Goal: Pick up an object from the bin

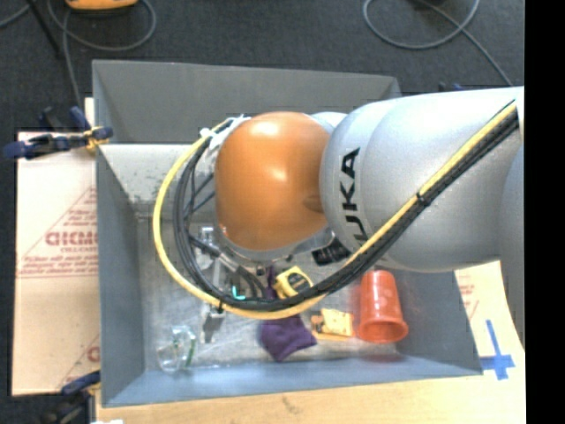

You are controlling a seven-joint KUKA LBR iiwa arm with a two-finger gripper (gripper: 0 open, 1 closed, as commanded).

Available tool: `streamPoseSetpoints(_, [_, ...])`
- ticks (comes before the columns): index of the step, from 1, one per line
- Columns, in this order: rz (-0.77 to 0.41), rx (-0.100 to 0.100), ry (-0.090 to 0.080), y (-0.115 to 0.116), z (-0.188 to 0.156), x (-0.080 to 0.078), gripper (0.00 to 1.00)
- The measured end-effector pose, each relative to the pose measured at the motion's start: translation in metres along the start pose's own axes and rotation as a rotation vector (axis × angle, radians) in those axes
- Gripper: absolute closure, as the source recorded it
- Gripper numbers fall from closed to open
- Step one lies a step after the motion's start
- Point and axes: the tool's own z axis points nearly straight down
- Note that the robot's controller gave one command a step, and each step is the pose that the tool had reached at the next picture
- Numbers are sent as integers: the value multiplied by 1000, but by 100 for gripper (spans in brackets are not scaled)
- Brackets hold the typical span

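Observation:
My gripper (pixel 212 323) reaches down into the bin's front left part, mostly hidden under the arm's orange cover and cables. A small clear glass-like object (pixel 177 352) lies just in front and to the left of it, near the bin's front left corner. A crumpled purple cloth (pixel 284 338) lies to the gripper's right on the bin floor. Behind the cloth, a yellow and black tape measure (pixel 291 281) peeks out from under the cables. I see nothing held in the gripper.
An orange plastic cup (pixel 381 307) lies on its side at the front right. A small yellow block (pixel 334 325) sits between it and the purple cloth. The arm and its cover hide the bin's middle and back.

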Motion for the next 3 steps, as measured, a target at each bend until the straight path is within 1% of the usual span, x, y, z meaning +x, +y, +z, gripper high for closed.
streamPoseSetpoints(1, [4, -2, -7, -1, -4, -2, 0])
streamPoseSetpoints(2, [-5, -4, -12, -2, 54, 0, 0])
streamPoseSetpoints(3, [-113, -1, -6, 1, 127, 9, 100])
